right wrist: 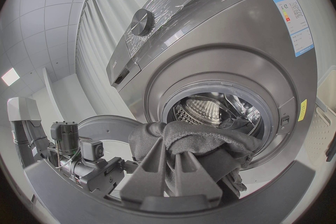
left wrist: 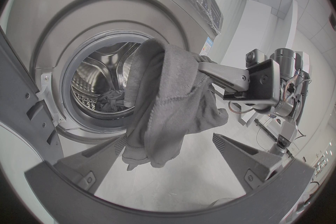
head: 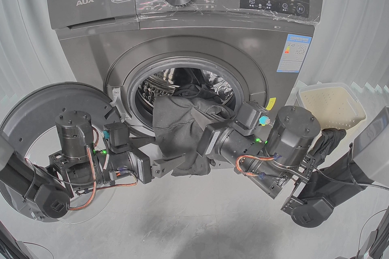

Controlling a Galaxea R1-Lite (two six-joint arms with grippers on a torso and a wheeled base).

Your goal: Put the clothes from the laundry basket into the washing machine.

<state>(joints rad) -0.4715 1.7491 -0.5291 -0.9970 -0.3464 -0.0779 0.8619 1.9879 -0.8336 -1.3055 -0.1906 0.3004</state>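
A dark grey garment [head: 178,134] hangs in front of the washing machine's [head: 93,9] round opening. My right gripper [head: 197,117] is shut on its upper fold just in front of the opening; in the right wrist view the two fingers [right wrist: 154,168] pinch the cloth [right wrist: 203,140]. My left gripper [head: 174,162] stands open under the garment's hanging lower end, which dangles between its spread fingers [left wrist: 241,158]. Another dark garment [head: 194,90] lies inside the drum. The cream laundry basket [head: 332,106] stands on the floor to the right.
The machine's door [head: 48,110] is swung wide open on the left, right behind my left arm. A dark cloth [head: 333,138] hangs at the basket's front edge. Bare floor lies in front of the machine.
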